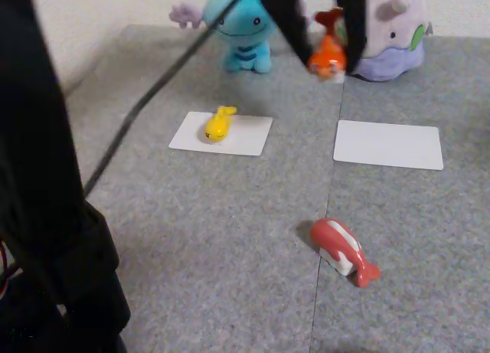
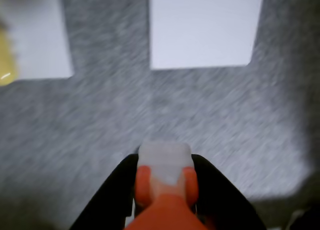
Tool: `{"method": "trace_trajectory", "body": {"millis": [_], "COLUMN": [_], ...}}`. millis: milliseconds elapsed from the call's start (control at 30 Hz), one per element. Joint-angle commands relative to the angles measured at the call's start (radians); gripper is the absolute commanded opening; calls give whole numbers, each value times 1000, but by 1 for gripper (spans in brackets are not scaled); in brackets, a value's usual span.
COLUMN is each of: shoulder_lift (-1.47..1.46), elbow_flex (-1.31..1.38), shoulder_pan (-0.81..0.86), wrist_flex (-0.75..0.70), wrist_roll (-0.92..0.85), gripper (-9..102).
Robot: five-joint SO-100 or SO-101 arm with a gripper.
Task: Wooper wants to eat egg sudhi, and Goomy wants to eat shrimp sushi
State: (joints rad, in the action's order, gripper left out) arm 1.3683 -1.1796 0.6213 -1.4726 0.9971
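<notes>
Two white cards point(image 1: 221, 133) point(image 1: 388, 145) flat on grey carpet point(image 1: 230, 253), left one carrying the yellow fish figure point(image 1: 219, 124), right one bare. Behind the left card, against the wall, the blue plush point(image 1: 246, 33); behind the right card, the lilac plush point(image 1: 394, 33). Up in the air between the two plush toys, in the fixed view, the orange shrimp figure point(image 1: 328, 53), pinched by the black gripper point(image 1: 329, 50), clear of the carpet. Jaws closed on the figure from both sides in the wrist view, black fingers point(image 2: 112, 187) hugging its orange body point(image 2: 167, 190), white underside facing the camera. Below the gripper point(image 2: 165, 185) in that view, carpet, with the bare card point(image 2: 205, 28) straight ahead and the other card point(image 2: 37, 38) at left, yellow figure point(image 2: 6, 60) blurred at the edge. Nearer the fixed camera, a pinkish-red striped figure point(image 1: 343, 250) lying alone on the carpet. Black cable point(image 1: 153, 93) slanting across the left side.
</notes>
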Motion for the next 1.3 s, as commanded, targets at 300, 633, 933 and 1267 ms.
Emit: {"method": "trace_trajectory", "body": {"millis": [300,633,933,1267], "shoulder_lift": [-425,-558,-571,-428], "elbow_flex": [356,393,393,393], "shoulder_pan": [46,48,49,31], "wrist_flex": [175,316,327,233], "wrist_roll": [-41,-48,-32,15], "gripper": [4,5,23,31]}}
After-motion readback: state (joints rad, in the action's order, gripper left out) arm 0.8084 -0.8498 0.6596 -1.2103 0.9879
